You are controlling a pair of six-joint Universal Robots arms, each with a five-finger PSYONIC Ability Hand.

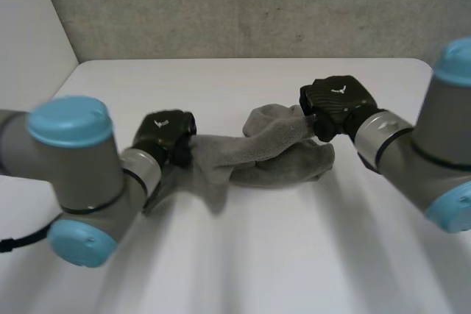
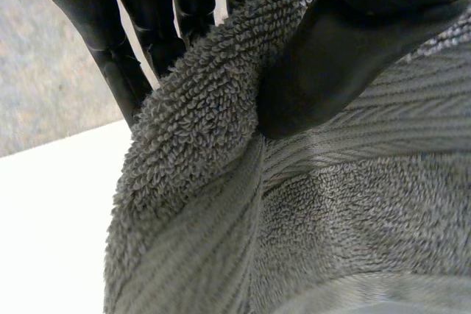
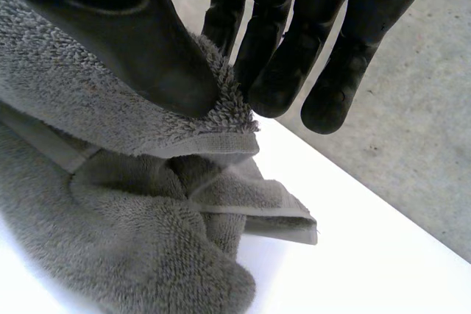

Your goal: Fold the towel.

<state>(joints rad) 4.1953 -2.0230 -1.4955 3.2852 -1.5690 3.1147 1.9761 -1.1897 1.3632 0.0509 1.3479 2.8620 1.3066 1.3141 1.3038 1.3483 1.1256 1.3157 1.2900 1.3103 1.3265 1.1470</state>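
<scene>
I have the crumpled grey terry towel (image 1: pixel 272 156) at mid-frame on the white table (image 1: pixel 294 255), strung between both hands. My left hand (image 1: pixel 165 134) pinches its left end, and my right hand (image 1: pixel 338 104) pinches a hemmed edge between thumb and fingers. I'd judge it soft, light and floppy, so the hemmed corners are the best places to hold.

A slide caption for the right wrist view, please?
Right hand pinching the hemmed edge of the grey towel over the white table.

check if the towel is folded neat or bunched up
Bunched up, not folded. The towel runs crumpled and twisted between the two hands, with the left hand and the right hand each pinching one end.
</scene>
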